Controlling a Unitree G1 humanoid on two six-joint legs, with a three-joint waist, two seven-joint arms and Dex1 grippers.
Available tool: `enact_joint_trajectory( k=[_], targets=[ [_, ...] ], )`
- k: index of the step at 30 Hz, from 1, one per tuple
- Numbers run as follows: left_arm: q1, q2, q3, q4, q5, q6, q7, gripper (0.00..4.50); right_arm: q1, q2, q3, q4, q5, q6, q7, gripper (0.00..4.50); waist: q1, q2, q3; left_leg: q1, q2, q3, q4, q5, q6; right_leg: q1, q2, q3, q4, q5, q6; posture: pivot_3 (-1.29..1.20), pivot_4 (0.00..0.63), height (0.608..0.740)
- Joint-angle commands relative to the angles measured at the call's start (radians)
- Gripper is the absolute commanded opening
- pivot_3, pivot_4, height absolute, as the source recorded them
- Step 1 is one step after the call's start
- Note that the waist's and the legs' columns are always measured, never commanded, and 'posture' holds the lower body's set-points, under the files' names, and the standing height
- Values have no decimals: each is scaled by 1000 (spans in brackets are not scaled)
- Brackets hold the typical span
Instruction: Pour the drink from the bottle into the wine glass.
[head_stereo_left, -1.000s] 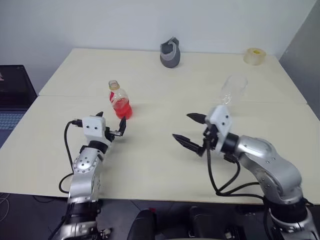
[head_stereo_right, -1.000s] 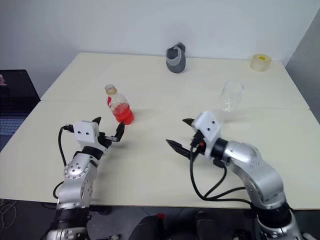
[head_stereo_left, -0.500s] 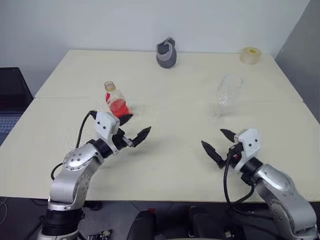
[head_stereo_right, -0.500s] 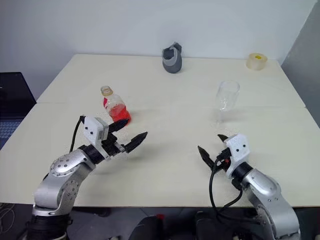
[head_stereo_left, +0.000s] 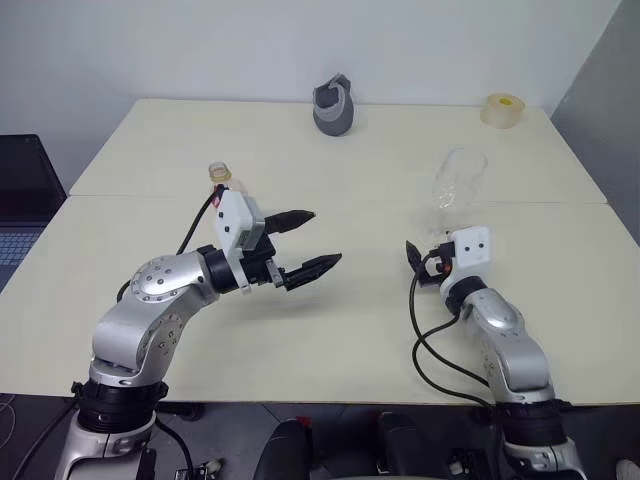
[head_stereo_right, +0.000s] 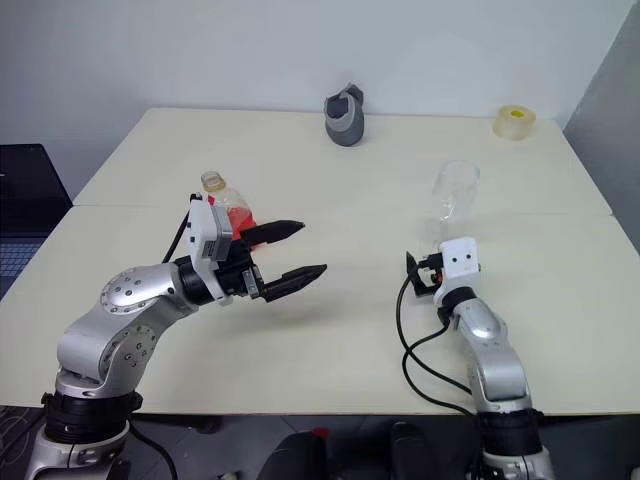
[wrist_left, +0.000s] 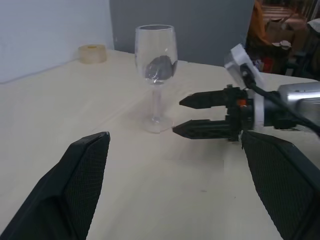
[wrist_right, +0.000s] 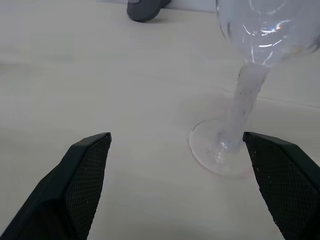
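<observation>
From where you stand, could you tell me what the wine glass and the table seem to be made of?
Wine glass: clear, glossy, probably glass; the background shows through its bowl and it catches sharp highlights.
Table: pale cream, matte board, possibly laminate or painted wood; no grain visible.

Clear wine glass (wrist_left: 155, 75), red drink (head_stereo_right: 240, 222), grey cup (head_stereo_left: 333, 106), yellowish tape roll (head_stereo_left: 502, 110), cream table (head_stereo_left: 350, 320).
</observation>
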Motion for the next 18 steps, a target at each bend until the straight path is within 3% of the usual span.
enact_joint_trajectory(
  k=[1, 15, 18],
  targets=[
    [-18, 8, 2, -9, 8, -13, -4, 4481, -73, 14, -45, 120, -20, -120, -40, 4500, 0, 0, 0, 0, 0, 1, 0, 0, 0, 0, 0, 0, 0, 0, 0, 0, 150, 740],
    [-13, -3, -4, 4, 24, -28, -5, 4481, -228, 41, -70, 437, -42, -377, -77, 4500, -2, 0, 0, 1, 1, 6, 0, 0, 0, -1, 0, 2, 2, 0, 0, 0, 150, 740],
    [-14, -5, -6, 9, 28, -31, -6, 4500, -260, 47, -67, 494, -48, -409, -81, 3858, -2, 0, 0, 1, 1, 6, 0, 0, 0, -1, 0, 2, 2, 0, 0, 0, 150, 740]
  ],
)
